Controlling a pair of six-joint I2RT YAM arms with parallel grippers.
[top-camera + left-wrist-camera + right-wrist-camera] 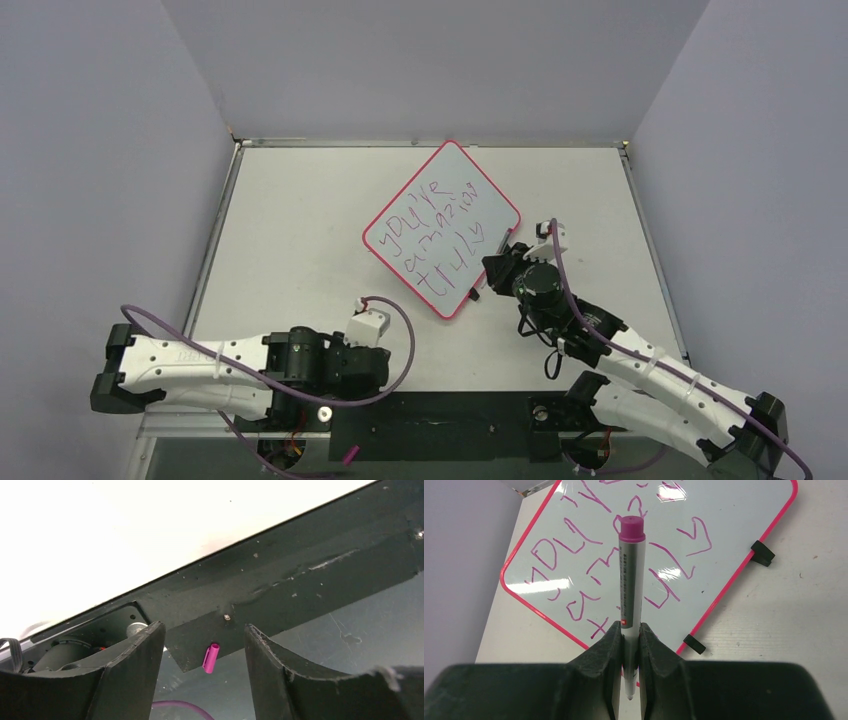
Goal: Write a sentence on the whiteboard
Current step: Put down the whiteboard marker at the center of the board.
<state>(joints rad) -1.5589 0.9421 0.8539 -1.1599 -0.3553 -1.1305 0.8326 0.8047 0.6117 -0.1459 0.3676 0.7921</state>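
The whiteboard (pixel 452 176) with its red-pink rim lies turned like a diamond at the table's middle back. The sentence (pixel 436 235) runs across it in three lines of purple scrawl. My right gripper (pixel 499 262) hangs at the board's lower right edge, shut on a grey marker pen (pixel 631 580). The pen's magenta end points out over the whiteboard (pixel 734 520) and the sentence (pixel 589 575); the right gripper (pixel 628 630) clamps its lower barrel. My left gripper (pixel 383 365) lies low near the arm bases, and in its wrist view the left gripper (pixel 202 627) is open and holds nothing.
A magenta pen cap (pixel 210 658) lies on the surface beyond the black mounting plate (pixel 300 580); it is the same pen cap (pixel 350 455) seen at the bottom edge. Two black clips (pixel 762 553) (pixel 694 644) sit at the board's right rim. Grey walls close in the table.
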